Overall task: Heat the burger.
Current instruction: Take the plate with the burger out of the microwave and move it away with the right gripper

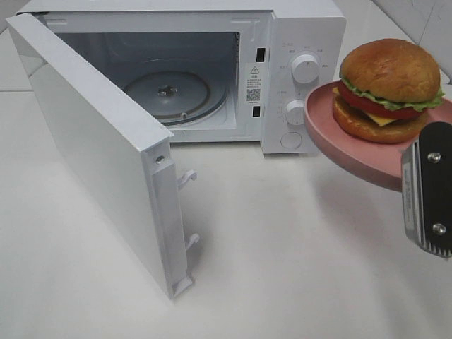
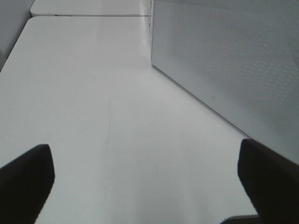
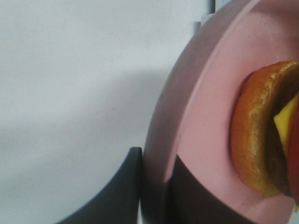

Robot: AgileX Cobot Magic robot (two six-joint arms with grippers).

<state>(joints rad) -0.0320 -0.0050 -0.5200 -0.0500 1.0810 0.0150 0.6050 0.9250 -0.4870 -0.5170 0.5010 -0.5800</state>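
Note:
The burger [image 1: 390, 89], with a golden-brown bun, lettuce, tomato, cheese and patty, sits on a pink plate [image 1: 332, 134] held in the air at the right, in front of the microwave's control panel [image 1: 304, 78]. My right gripper [image 1: 426, 189] is shut on the plate's near rim; in the right wrist view its fingers [image 3: 121, 196] clamp the plate's edge [image 3: 168, 140] with the burger [image 3: 261, 140] beside them. The white microwave [image 1: 212, 70] stands open, its door [image 1: 99, 148] swung out left, its glass turntable [image 1: 167, 92] bare. My left gripper [image 2: 145, 186] is open and empty above the table.
The open door juts toward the front of the white table [image 1: 296, 268], with latch hooks [image 1: 187, 179] on its edge. The left wrist view shows the microwave's dotted door close by and bare table [image 2: 93, 93].

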